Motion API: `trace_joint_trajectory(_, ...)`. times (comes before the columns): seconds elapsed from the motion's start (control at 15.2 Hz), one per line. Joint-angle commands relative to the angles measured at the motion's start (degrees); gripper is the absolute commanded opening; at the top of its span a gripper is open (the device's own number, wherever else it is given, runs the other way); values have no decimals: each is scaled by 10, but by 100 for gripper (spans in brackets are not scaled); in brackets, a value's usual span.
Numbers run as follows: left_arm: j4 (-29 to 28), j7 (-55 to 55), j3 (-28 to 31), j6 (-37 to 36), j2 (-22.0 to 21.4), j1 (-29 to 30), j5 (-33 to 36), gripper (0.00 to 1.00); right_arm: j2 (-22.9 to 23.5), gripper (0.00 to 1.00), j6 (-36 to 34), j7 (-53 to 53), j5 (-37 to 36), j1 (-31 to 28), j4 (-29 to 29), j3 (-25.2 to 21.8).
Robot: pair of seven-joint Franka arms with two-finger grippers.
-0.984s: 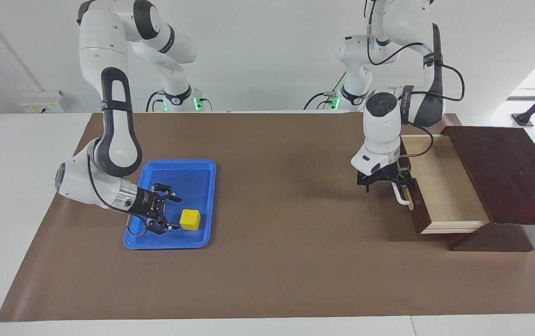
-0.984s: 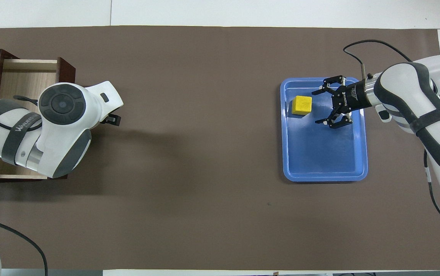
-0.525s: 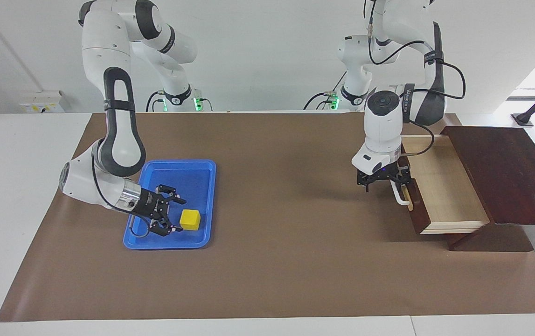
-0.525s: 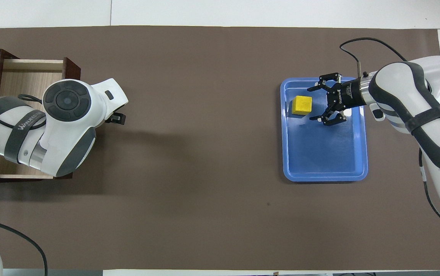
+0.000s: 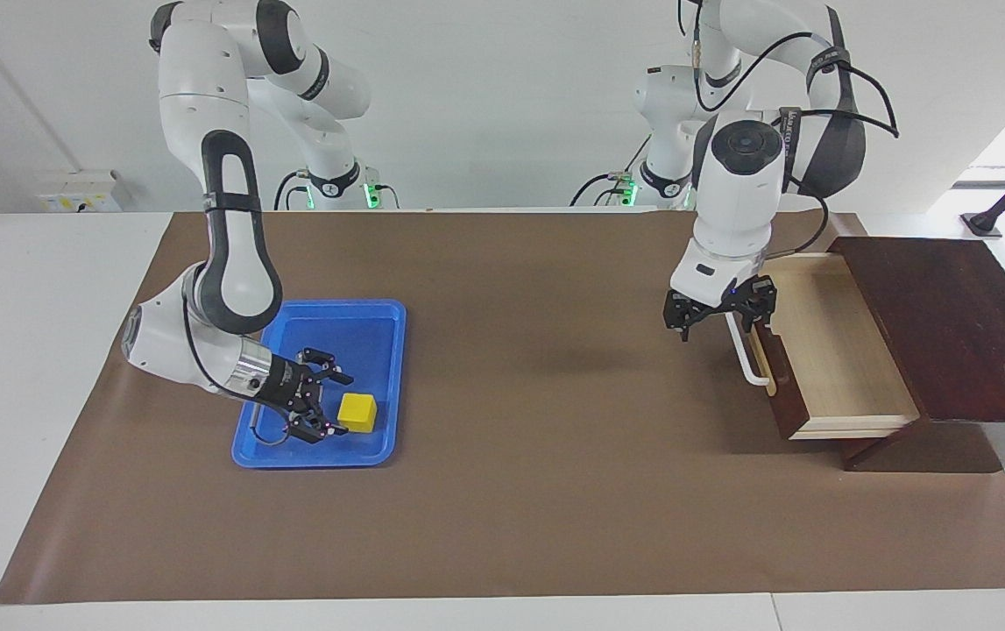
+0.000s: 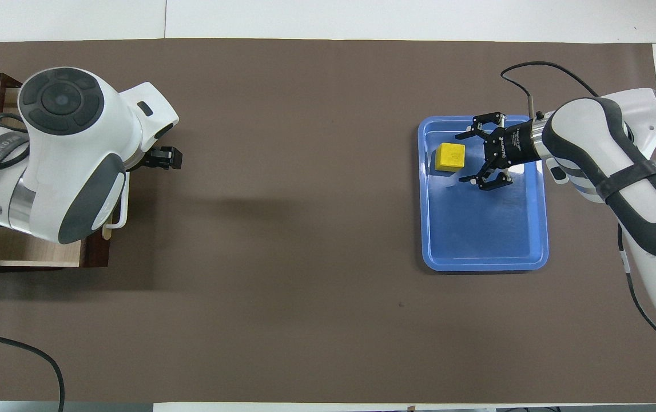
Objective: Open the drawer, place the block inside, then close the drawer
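Observation:
The yellow block [image 5: 357, 412] [image 6: 449, 156] lies in the blue tray [image 5: 371, 324] [image 6: 488, 234]. My right gripper [image 5: 336, 405] [image 6: 460, 158] hangs low in the tray beside the block, on the side toward the right arm's end. It is open, its tips level with the block's nearest edge and holding nothing. The drawer [image 5: 826, 350] [image 6: 19, 252] stands pulled out, showing its pale wood inside. My left gripper [image 5: 719, 322] is open in the air just above the drawer's white handle [image 5: 743, 355], clear of it. In the overhead view the left arm covers most of the drawer.
The drawer slides out of a dark wooden cabinet [image 5: 940, 324] at the left arm's end of the table. A brown mat [image 5: 537, 438] covers the tabletop between tray and drawer.
My left gripper has risen off the drawer handle, leaving the drawer out. My right gripper has edged closer to the block, still open.

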Motion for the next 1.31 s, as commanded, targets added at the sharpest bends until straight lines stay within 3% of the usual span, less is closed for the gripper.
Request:
trace_joint_trajectory(0.0, 25, -109, 7, -17, 12, -15, -56, 100, -1, 98, 11, -20, 15, -2, -8, 2)
trace_joint_trajectory(0.07, 24, -163, 7, -12, 10, -15, -78, 100, -1, 87, 11, -20, 15, -2, -8, 2)
trace_joint_trajectory(0.33, 15, -369, 6, 15, 8, -29, -109, 100, -1, 0, 13, -21, 17, -2, -8, 2)
trace_joint_trajectory(0.66, 4, -527, 6, 32, 4, -51, -109, 100, -2, 0, 4, -18, 17, -3, 4, 2)
trace_joint_trajectory(0.85, 6, -600, 7, 42, 5, -53, -108, 100, -3, 0, -45, 8, 11, -1, 53, 5)
trace_joint_trajectory(1.05, 9, -644, 8, 45, 7, -51, -108, 100, -11, 0, -83, 87, 7, 38, 115, 5)
trace_joint_trajectory(1.25, 21, -707, 8, 37, 10, -49, -115, 100, -28, 0, -73, 156, 8, 107, 142, 3)
